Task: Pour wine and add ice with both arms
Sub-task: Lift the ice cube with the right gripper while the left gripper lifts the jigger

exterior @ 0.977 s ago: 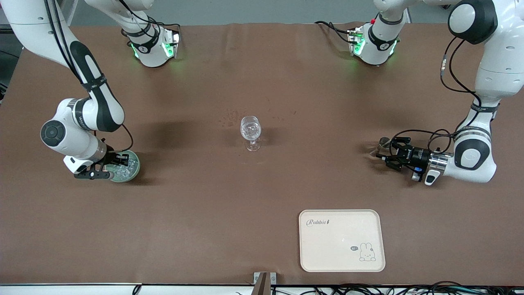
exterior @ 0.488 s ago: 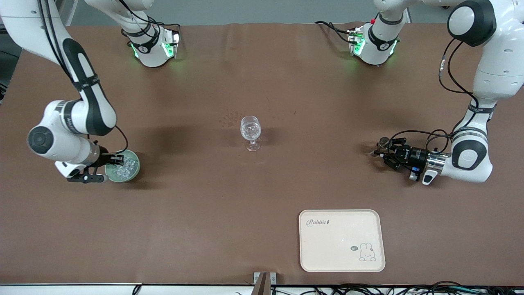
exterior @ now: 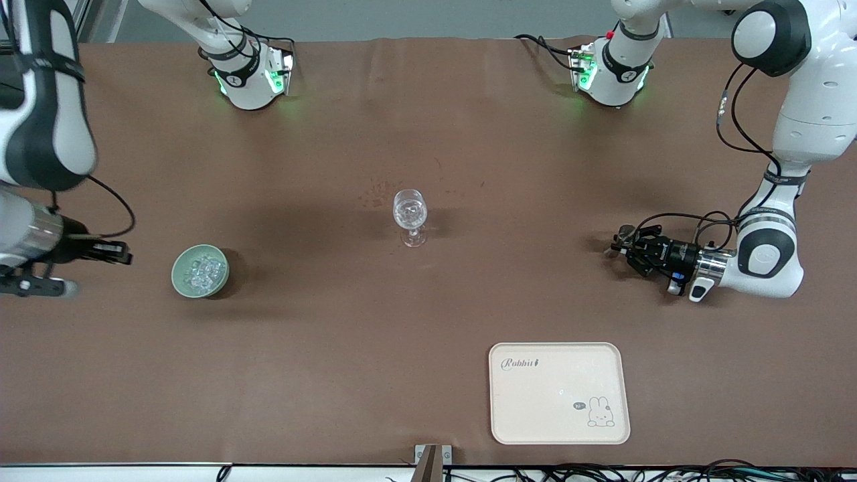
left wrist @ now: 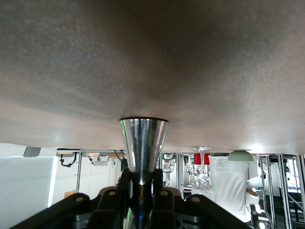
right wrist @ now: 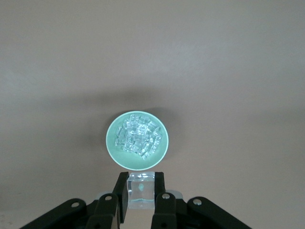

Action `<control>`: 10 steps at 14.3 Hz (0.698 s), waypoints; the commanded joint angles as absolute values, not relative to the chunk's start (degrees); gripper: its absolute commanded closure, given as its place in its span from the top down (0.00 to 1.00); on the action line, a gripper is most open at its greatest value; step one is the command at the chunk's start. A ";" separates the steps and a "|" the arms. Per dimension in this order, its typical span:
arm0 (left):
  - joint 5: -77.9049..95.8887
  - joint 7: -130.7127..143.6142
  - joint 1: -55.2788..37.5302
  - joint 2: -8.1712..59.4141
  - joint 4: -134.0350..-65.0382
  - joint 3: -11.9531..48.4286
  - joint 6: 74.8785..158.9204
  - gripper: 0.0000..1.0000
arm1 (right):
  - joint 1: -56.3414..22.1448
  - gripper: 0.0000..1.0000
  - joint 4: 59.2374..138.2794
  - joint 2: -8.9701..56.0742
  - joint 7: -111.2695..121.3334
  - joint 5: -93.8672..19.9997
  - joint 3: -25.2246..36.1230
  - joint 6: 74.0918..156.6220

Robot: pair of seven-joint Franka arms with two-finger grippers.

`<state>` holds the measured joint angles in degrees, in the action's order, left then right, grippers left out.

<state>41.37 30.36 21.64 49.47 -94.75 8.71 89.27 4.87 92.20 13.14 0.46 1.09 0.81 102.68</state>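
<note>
A clear wine glass (exterior: 410, 213) stands mid-table. A pale green bowl (exterior: 182, 281) with a heap of ice (exterior: 203, 269) stands toward the right arm's end. My right gripper (exterior: 115, 253) is up in the air beside the bowl. In the right wrist view it (right wrist: 141, 193) is shut on one clear ice cube (right wrist: 141, 188), with the bowl (right wrist: 110, 139) and its ice (right wrist: 139, 136) below. My left gripper (exterior: 628, 246) is low over the table at the left arm's end. It (left wrist: 143, 191) is shut on a silver conical cup (left wrist: 143, 145), whose mouth points away from the fingers.
A cream tray (exterior: 559, 375) with a rabbit drawing lies near the front edge, toward the left arm's end. The two arm bases (exterior: 248, 73) (exterior: 609, 73) stand along the table's back edge. The glass (left wrist: 202, 176) and bowl (left wrist: 240, 155) show small in the left wrist view.
My right gripper has risen out of the bowl with an ice cube and moved toward the right arm's end of the table. The left gripper has barely shifted.
</note>
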 commanded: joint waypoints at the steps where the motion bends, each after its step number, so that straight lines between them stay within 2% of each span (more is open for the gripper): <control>1: 42.54 29.71 21.53 48.69 -94.57 9.40 87.89 0.01 | 4.66 0.01 89.48 8.28 -2.62 1.32 0.88 98.10; 6: 41.66 30.76 21.53 46.76 -93.52 11.86 87.89 0.00 | 4.66 0.01 80.51 4.23 -3.07 1.41 0.97 83.08; 10: 42.45 37.32 21.62 42.02 -93.52 16.42 86.92 0.00 | 5.10 0.01 80.86 3.60 -3.08 0.88 1.05 83.50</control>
<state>41.44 32.76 21.70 45.66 -92.75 14.36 87.97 4.86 80.80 3.24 -2.02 1.11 1.17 83.32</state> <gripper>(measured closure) 0.789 0.749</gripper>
